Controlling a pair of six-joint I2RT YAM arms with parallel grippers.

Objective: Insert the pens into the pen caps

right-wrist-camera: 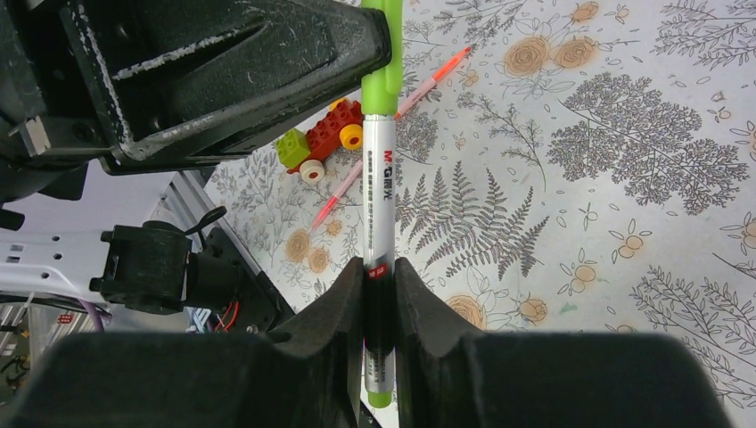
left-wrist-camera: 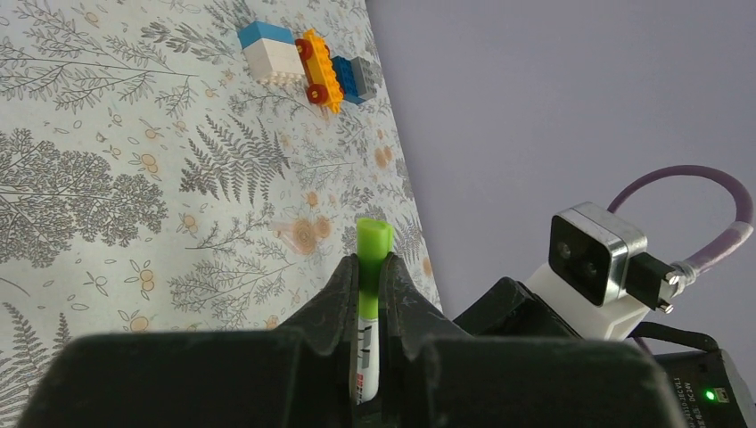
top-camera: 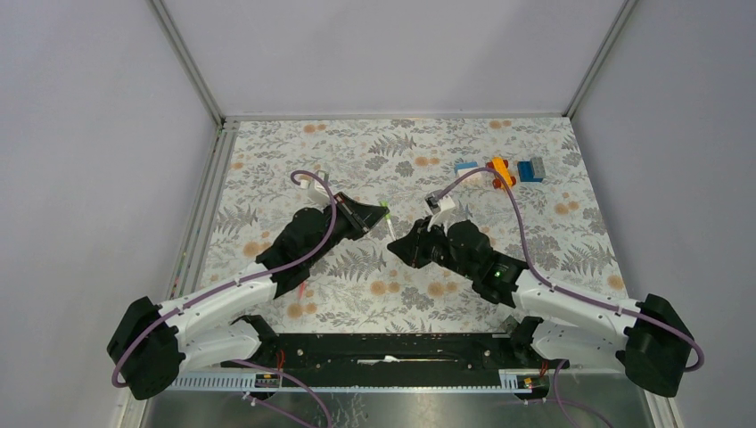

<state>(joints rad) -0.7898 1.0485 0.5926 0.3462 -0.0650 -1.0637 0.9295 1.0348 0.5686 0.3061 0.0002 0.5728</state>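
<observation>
The right gripper is clenched on the lower barrel of the white pen, at the bottom centre of the right wrist view. The left gripper is clamped on the green cap, which pokes past its fingertips mid-frame in the left wrist view. From overhead the two meet over the middle of the table, and the pen looks clear of the surface. The step in hand appears to be pressing pen and cap together. To do it well, both should sit on one straight line and the push should run along the barrel, not across it, so the thin pen does not bend or slip in the pads. Neither grip should loosen until the cap is home. The cap is the only holder here. In the right wrist view the barrel runs into it with no gap, but a left finger hides its upper part, so I cannot tell whether it is fully seated. A pink pen lies on the table at front left, beside a toy car.
</observation>
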